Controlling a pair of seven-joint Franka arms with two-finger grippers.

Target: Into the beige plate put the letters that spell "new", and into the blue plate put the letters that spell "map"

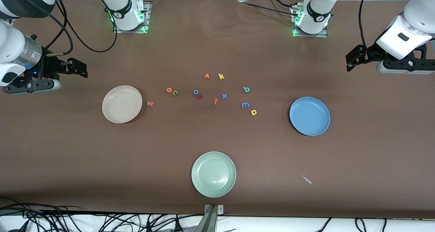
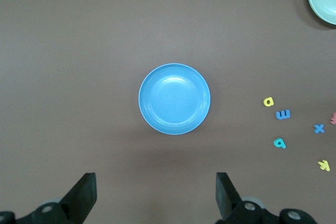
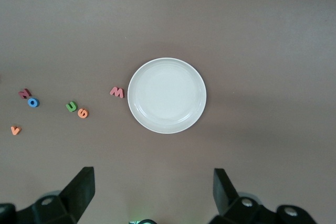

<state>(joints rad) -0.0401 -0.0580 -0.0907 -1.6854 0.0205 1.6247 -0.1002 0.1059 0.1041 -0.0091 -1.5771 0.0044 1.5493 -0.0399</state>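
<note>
The empty beige plate [image 1: 122, 103] [image 3: 167, 95] lies toward the right arm's end. Beside it are the pinkish-red "w" [image 1: 150, 103] [image 3: 117, 92], orange "e" [image 1: 169, 90] [image 3: 83, 113] and green "n" [image 1: 175, 92] [image 3: 71, 106]. The empty blue plate [image 1: 309, 116] [image 2: 174, 98] lies toward the left arm's end, with the teal "p" [image 1: 246, 89] [image 2: 279, 142], blue "m" [image 1: 245, 104] [image 2: 283, 114] and yellow "a" [image 1: 253, 112] [image 2: 268, 101] beside it. My left gripper [image 1: 353, 58] [image 2: 156, 192] hangs open over bare table by the blue plate. My right gripper [image 1: 76, 68] [image 3: 152, 190] hangs open by the beige plate.
A pale green plate [image 1: 213, 174] sits nearest the front camera. Mid-table lie an orange "v" [image 1: 207, 76], yellow "k" [image 1: 221, 76], blue "o" [image 1: 196, 92], blue "x" [image 1: 224, 96] and pink "f" [image 1: 215, 101]. A small pale scrap [image 1: 307, 179] lies near the table's front edge.
</note>
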